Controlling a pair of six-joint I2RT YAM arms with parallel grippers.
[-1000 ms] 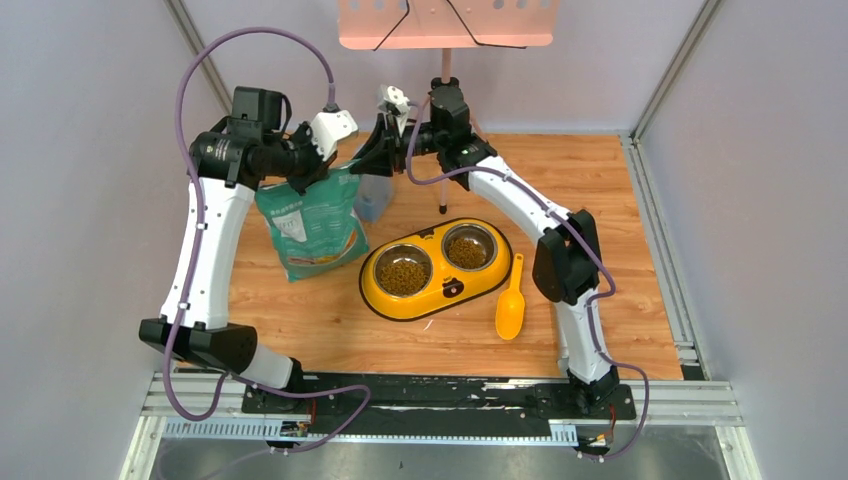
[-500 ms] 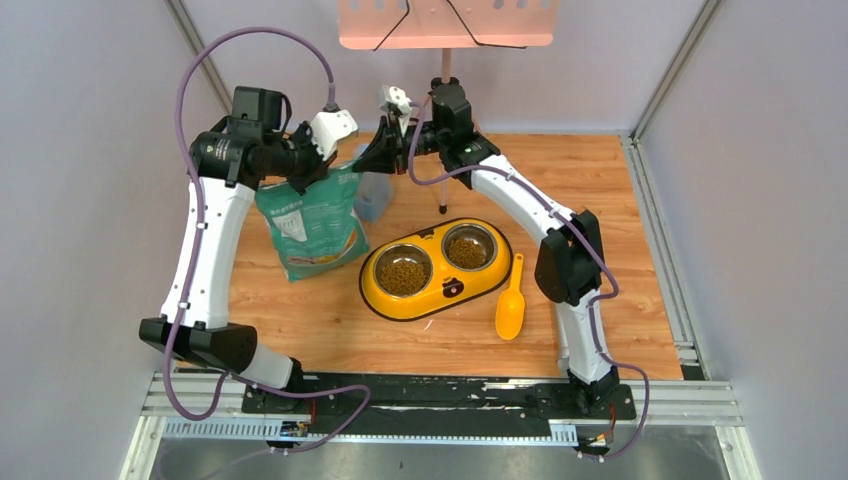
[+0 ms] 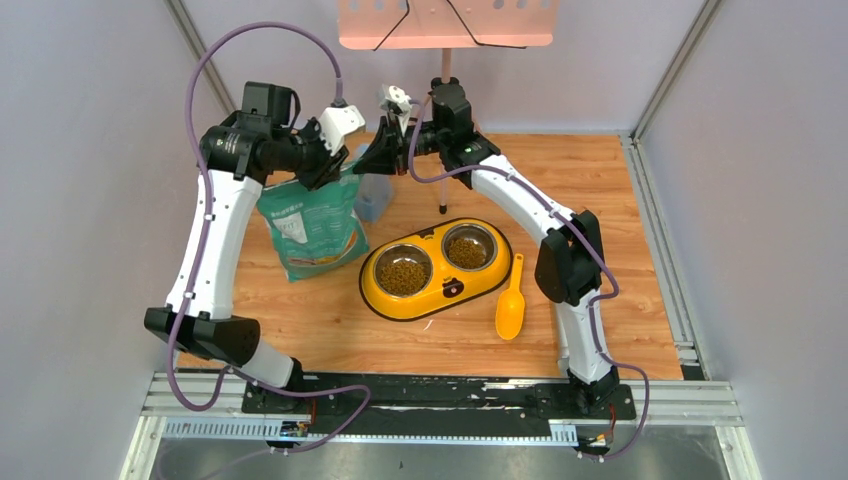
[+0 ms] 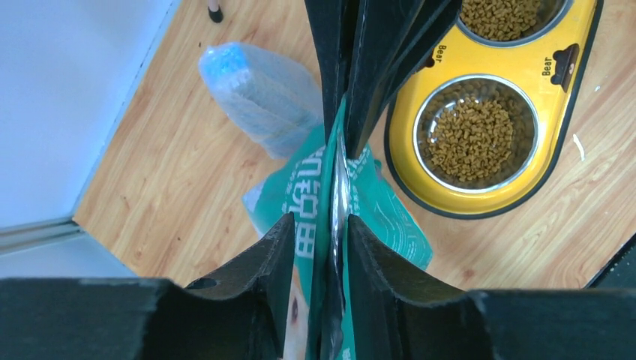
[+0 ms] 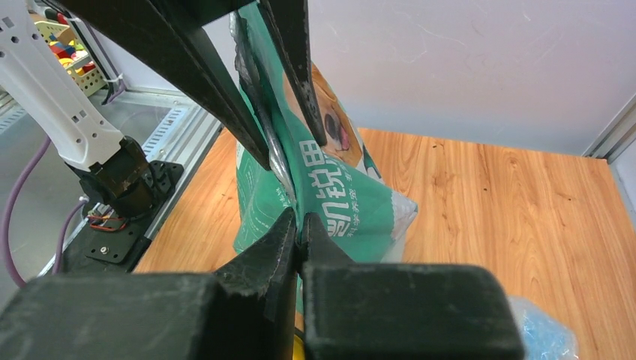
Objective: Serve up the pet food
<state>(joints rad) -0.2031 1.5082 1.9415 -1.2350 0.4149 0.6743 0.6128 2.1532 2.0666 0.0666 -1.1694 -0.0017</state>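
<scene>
Brown pet food fills both steel cups (image 3: 404, 272) (image 3: 466, 250) of the yellow double bowl (image 3: 440, 302); the same pet food (image 4: 471, 139) shows in the left wrist view. The green-and-white bag (image 3: 310, 225) stands upright at the back left. My right gripper (image 5: 300, 217) is shut on the bag's (image 5: 337, 202) top edge. My left gripper (image 4: 321, 217) is open, its fingers astride the same edge of the bag (image 4: 390, 225) with a gap on each side. In the overhead view the left gripper (image 3: 335, 165) and right gripper (image 3: 365, 160) meet above the bag.
An orange scoop (image 3: 511, 310) lies on the wooden board right of the bowl. A bluish clear pack (image 3: 375, 195) (image 4: 255, 90) lies behind the bag. A thin stand pole (image 3: 443, 180) rises behind the bowl. Grey walls close in left, back and right.
My left gripper has opened off the bag's top edge and its arm has shifted slightly right. My right gripper has closed fully on that edge.
</scene>
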